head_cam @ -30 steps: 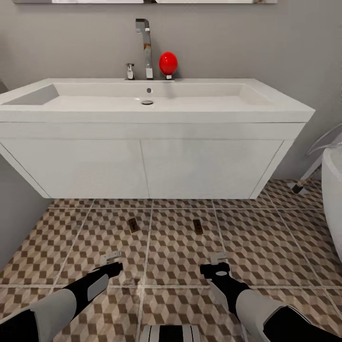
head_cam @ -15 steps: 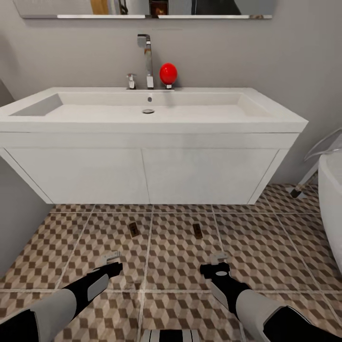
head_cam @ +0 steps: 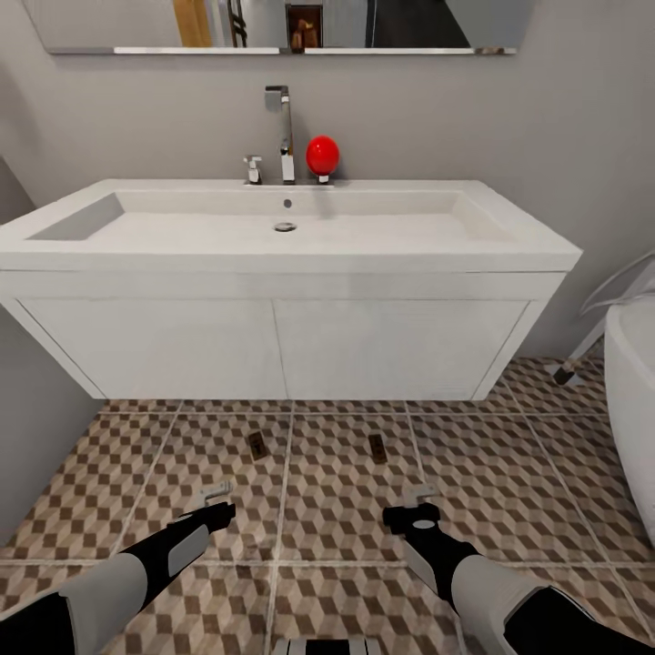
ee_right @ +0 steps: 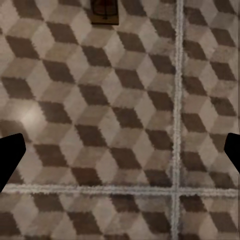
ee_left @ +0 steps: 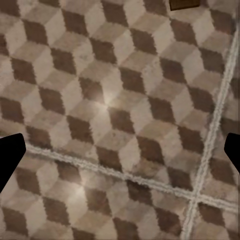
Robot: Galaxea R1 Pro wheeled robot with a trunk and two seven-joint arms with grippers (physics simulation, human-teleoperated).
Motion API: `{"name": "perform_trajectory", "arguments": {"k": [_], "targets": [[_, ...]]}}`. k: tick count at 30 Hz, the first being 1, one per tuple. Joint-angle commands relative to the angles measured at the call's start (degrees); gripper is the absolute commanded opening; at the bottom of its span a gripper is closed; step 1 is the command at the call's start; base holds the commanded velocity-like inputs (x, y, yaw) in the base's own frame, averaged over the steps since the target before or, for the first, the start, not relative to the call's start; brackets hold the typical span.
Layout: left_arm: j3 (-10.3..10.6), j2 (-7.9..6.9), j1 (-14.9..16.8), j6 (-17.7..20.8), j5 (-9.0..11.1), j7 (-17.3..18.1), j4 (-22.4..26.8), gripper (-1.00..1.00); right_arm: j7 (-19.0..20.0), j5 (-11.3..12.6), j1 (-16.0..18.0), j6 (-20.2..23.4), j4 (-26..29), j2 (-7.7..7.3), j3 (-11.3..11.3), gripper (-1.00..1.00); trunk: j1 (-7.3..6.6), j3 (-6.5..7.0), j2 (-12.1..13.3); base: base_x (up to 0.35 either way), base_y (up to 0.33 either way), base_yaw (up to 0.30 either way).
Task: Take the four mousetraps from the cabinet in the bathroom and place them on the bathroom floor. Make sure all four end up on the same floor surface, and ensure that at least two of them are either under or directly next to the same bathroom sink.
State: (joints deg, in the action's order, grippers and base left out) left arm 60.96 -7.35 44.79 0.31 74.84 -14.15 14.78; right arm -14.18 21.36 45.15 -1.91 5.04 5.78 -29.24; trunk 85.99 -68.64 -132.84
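Observation:
Two small dark-brown mousetraps lie flat on the cube-patterned bathroom floor (head_cam: pixel 337 491), just in front of the white bathroom sink (head_cam: pixel 282 232): one at the left (head_cam: pixel 257 445), one at the right (head_cam: pixel 377 448). My left gripper (head_cam: pixel 216 496) hovers open above the tiles, a little nearer to me than the left mousetrap, whose edge shows in the left wrist view (ee_left: pixel 186 4). My right gripper (head_cam: pixel 420 497) is open too, nearer than the right mousetrap (ee_right: pixel 105 11). Both grippers hold nothing. The cabinet is in view.
A chrome tap (head_cam: pixel 280 132) and a red round object (head_cam: pixel 322 155) stand at the back of the basin. A mirror's lower edge (head_cam: pixel 273 25) runs above. A white tub (head_cam: pixel 632 400) rises at the right, and a grey wall panel (head_cam: pixel 27 437) closes the left.
The whole head view has shifted: the sink sits lower and smaller and more mirror shows, so the camera has risen or tilted. Both arms and both mousetraps keep their places.

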Motion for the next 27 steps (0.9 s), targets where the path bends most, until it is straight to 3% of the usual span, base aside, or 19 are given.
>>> {"name": "perform_trajectory", "arguments": {"k": [1, 27], "targets": [[0.5, -0.09, 0.0, 0.0, 0.4, -0.4, 0.2, 1.00, -0.2, 0.6, 0.0, -0.2, -0.1, 0.01, -0.5, 1.00, -0.23, 0.14, 0.4, 0.000, 0.000, 0.000], [0.5, 0.07, -0.3, 0.0, 0.4, -0.4, -1.3, 1.00, -0.2, 0.6, 0.0, -0.4, -0.1, 0.02, -0.5, 1.00, -5.94, 4.81, 10.8, 0.000, 0.000, 0.000]]}}
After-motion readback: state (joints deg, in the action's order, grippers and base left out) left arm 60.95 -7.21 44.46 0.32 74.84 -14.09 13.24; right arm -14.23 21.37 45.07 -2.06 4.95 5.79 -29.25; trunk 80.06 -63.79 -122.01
